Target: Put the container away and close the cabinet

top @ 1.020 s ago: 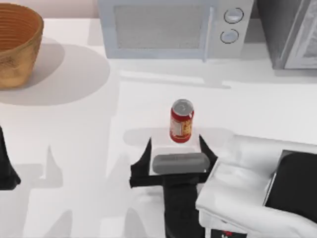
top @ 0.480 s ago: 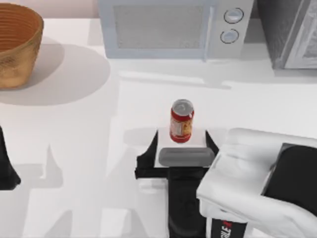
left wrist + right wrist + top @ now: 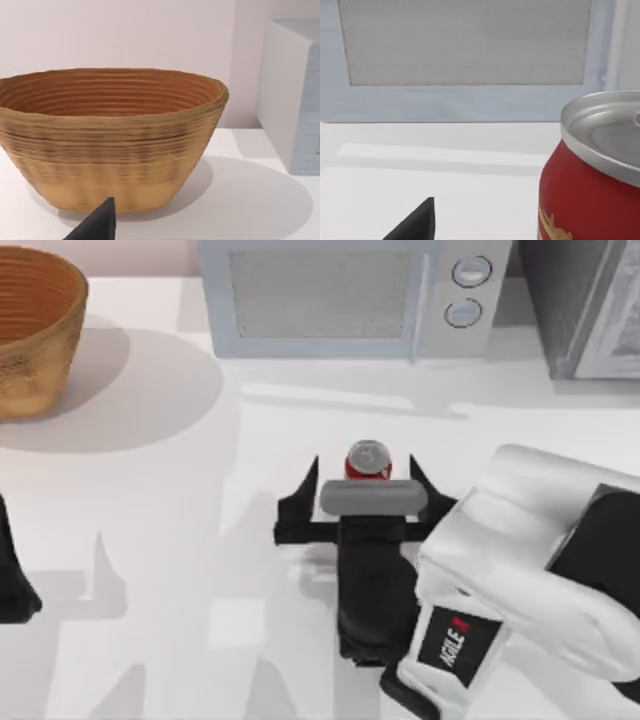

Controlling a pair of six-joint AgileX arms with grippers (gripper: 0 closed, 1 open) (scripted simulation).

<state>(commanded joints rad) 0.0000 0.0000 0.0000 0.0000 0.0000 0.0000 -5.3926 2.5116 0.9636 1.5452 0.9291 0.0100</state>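
A white table carries a pale microwave along its far edge, its mesh-fronted door shut and two round dials at the door's right. At the far right corner stands part of a grey cabinet. A large woven brown basket sits upright at the far left corner, casting a wide round shadow; from the left wrist view its ribbed bowl stands on the table beside the microwave's side wall.

The right arm, white with a black forearm, reaches in from the lower right toward the table's middle. Its right gripper has the fingers spread wide, one black fingertip on each side of the can, the grey bar between them lying across the can's body as seen from above. The fingers flank the can with a gap on either side and have hold of nothing.

The can, red with a shiny silver top, stands upright on the table in front of the microwave, near the middle. In the right wrist view the can looms close, its silver lid and red wall with a yellow mark plain against the microwave door.

The left gripper sits parked at the table's left edge; whether it is open cannot be told.
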